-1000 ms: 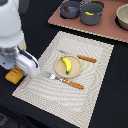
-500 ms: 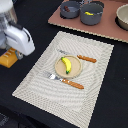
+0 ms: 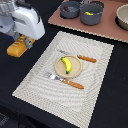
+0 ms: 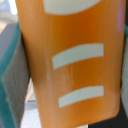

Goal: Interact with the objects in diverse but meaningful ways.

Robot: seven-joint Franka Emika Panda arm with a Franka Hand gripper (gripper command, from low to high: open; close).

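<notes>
While the hand (image 3: 25, 41) hovers, bread slab (image 3: 17, 48) is held in its grip.

Above the orange bread slab (image 3: 17, 47), the arm (image 3: 22, 20) is a bulky, rounded white shell with grey and dark sections.

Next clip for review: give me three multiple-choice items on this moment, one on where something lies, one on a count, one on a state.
1. Where does the banana lie?
A. on the round plate
B. in a grey pot
C. on the bare black table

2. How many orange-handled utensils lie by the plate?
A. one
B. two
C. four

3. What is held by the tool?
A. the plate
B. the orange bread slab
C. the striped mat

Answers: 1 A, the banana rests on the plate; 2 B, a fork and a knife flank it; 3 B, the wrist view is filled by the orange slab.
</notes>
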